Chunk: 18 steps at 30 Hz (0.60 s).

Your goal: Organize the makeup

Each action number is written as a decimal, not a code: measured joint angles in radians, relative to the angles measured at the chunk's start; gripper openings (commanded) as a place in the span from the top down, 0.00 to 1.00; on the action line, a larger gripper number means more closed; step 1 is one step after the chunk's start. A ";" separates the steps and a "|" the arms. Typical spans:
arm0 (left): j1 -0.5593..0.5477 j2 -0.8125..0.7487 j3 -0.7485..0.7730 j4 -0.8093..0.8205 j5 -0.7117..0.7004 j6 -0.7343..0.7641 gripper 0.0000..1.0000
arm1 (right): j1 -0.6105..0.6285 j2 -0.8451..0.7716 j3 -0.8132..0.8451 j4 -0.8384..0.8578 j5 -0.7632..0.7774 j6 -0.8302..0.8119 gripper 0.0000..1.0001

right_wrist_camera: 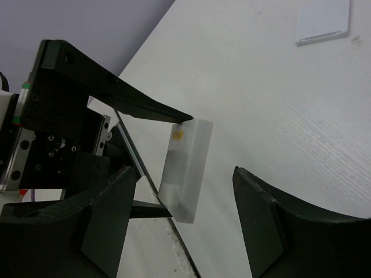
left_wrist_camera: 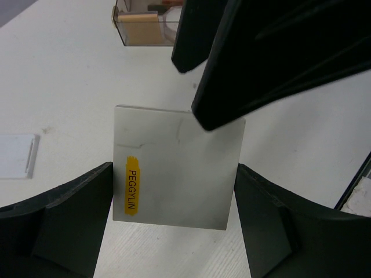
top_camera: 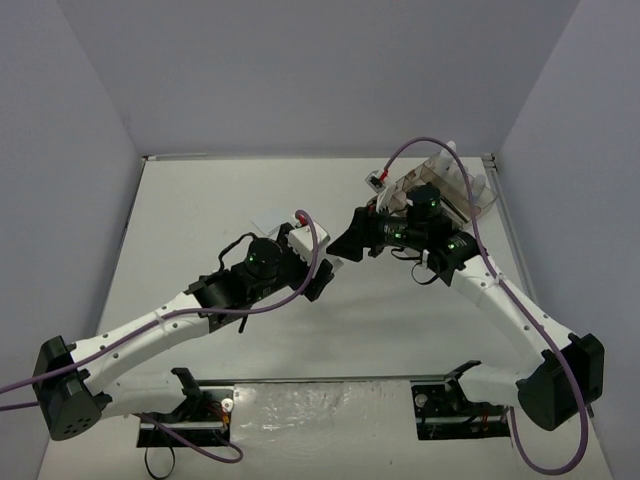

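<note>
A white square pad [left_wrist_camera: 179, 168] with a yellow label hangs above the table, and my left gripper [left_wrist_camera: 174, 174] is shut on its two side edges. In the top view this pad [top_camera: 336, 263] sits mid-table between the two arms' tips. My right gripper [right_wrist_camera: 184, 174] stands open just short of the same pad [right_wrist_camera: 188, 168]. Its dark fingers [left_wrist_camera: 261, 63] reach over the pad's far corner in the left wrist view. The left gripper's thin fingers [right_wrist_camera: 133, 98] pinch the pad at top and bottom in the right wrist view.
A clear divided tray [top_camera: 450, 185] holding other makeup stands at the back right, and it shows as the tray [left_wrist_camera: 139, 26] in the left wrist view. A second white pad [left_wrist_camera: 16, 156] lies flat on the table, seen as the flat pad [right_wrist_camera: 324, 20] from the right wrist.
</note>
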 measured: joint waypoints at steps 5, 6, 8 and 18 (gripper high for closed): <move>-0.003 0.000 0.021 0.037 0.009 0.017 0.82 | 0.032 0.027 -0.008 -0.003 0.004 0.005 0.42; -0.005 0.000 0.023 0.043 0.011 0.020 0.82 | 0.036 0.032 -0.008 -0.003 0.006 0.006 0.45; -0.007 0.001 0.026 0.053 0.015 0.025 0.82 | 0.042 0.040 -0.009 -0.003 0.011 0.006 0.59; -0.009 0.059 0.031 0.079 -0.005 0.053 0.60 | 0.058 0.043 -0.016 -0.011 0.075 0.030 1.00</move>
